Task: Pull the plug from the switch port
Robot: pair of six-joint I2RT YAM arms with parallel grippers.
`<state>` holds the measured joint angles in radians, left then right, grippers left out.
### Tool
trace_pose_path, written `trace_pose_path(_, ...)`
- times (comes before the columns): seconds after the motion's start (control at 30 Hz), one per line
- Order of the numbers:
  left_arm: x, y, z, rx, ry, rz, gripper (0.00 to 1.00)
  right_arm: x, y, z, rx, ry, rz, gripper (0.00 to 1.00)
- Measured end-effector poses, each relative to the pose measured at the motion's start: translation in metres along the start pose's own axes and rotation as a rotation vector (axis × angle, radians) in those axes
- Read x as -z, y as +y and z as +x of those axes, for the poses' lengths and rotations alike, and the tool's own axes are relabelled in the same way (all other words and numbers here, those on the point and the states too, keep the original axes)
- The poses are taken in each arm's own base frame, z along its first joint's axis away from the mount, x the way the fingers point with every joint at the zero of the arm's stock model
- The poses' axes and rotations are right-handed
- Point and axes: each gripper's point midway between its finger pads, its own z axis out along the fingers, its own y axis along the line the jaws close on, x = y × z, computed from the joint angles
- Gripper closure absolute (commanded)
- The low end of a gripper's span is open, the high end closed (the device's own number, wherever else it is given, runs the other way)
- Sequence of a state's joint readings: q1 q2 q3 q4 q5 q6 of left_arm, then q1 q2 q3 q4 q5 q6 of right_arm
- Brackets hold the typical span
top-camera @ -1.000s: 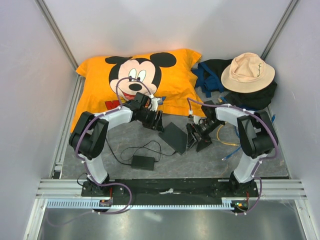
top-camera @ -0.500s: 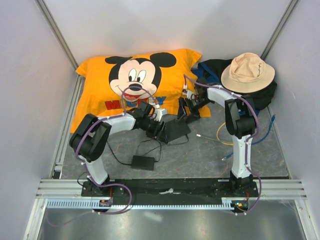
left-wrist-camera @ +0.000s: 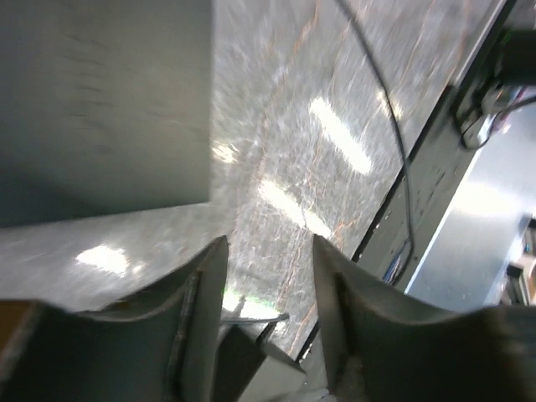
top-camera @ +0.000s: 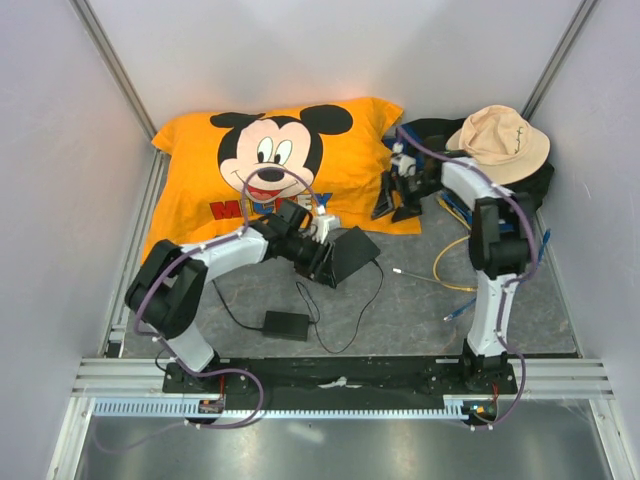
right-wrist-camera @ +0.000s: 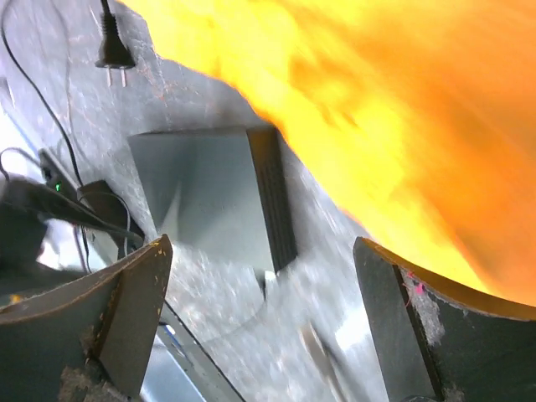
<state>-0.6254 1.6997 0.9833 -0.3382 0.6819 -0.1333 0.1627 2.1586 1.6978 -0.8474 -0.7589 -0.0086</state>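
Note:
The switch is a flat black box on the grey mat, and it also shows in the right wrist view and the left wrist view. My left gripper is at the switch's left edge. Its jaws stand apart with only mat between them. A yellow cable ends in a pale plug that lies on the mat right of the switch, apart from it. My right gripper hangs wide open at the pillow's right edge, with nothing between its fingers.
An orange Mickey pillow fills the back left. A tan hat sits on a black bag at the back right. A power brick with thin black cord lies near the front. A black mains plug lies on the mat.
My right gripper left the switch, swung back to the pillow's right edge and opened wider. The yellow cable's plug now lies free. The switch turned, and my left gripper shifted slightly toward the front.

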Motion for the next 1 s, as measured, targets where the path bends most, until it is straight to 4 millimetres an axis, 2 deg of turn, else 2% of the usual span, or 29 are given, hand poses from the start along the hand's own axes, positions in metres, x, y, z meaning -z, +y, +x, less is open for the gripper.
trace_pose_path(0.03,0.008,0.001,-0.007,-0.006,-0.031,-0.005,0.69,0.018,-0.001,-0.002,0.007,-0.041,0.016,0.02)
trace_pose_path(0.1,0.02,0.004,-0.019,-0.015,-0.073,-0.013,0.83,0.048,0.003,0.001,0.004,-0.097,0.031,0.03)
trace_pose_path(0.13,0.023,0.005,-0.024,-0.017,-0.086,-0.014,0.94,0.062,0.008,0.007,0.002,-0.119,0.032,0.05)
trace_pose_path(0.2,0.024,0.007,-0.036,-0.026,-0.1,-0.011,0.98,0.072,0.019,0.023,-0.002,-0.129,0.015,0.13)
trace_pose_path(0.3,0.016,0.009,-0.054,-0.036,-0.104,0.006,0.98,0.055,0.024,0.06,-0.049,-0.057,-0.024,0.22)
trace_pose_path(0.37,0.008,0.014,-0.062,-0.034,-0.099,0.007,0.98,0.035,0.015,0.09,-0.125,0.03,-0.047,0.28)
trace_pose_path(0.4,0.004,0.018,-0.065,-0.032,-0.096,-0.002,0.98,0.027,0.012,0.1,-0.153,0.065,-0.054,0.37)
trace_pose_path(0.47,-0.003,0.029,-0.069,-0.025,-0.09,-0.036,0.98,0.014,0.003,0.114,-0.209,0.123,-0.07,0.4)
trace_pose_path(0.63,-0.009,0.054,-0.071,-0.03,-0.08,-0.157,0.98,0.003,-0.002,0.115,-0.245,0.15,-0.116,0.42)
trace_pose_path(0.73,-0.016,0.058,-0.068,-0.048,-0.062,-0.197,0.98,-0.002,-0.007,0.111,-0.239,0.143,-0.121,0.42)
trace_pose_path(0.93,-0.024,0.054,-0.074,-0.113,-0.058,-0.275,0.98,-0.01,-0.009,0.122,-0.297,0.169,-0.145,0.43)
trace_pose_path(1.0,-0.026,0.055,-0.076,-0.127,-0.064,-0.299,0.98,-0.01,-0.007,0.124,-0.321,0.173,-0.152,0.48)
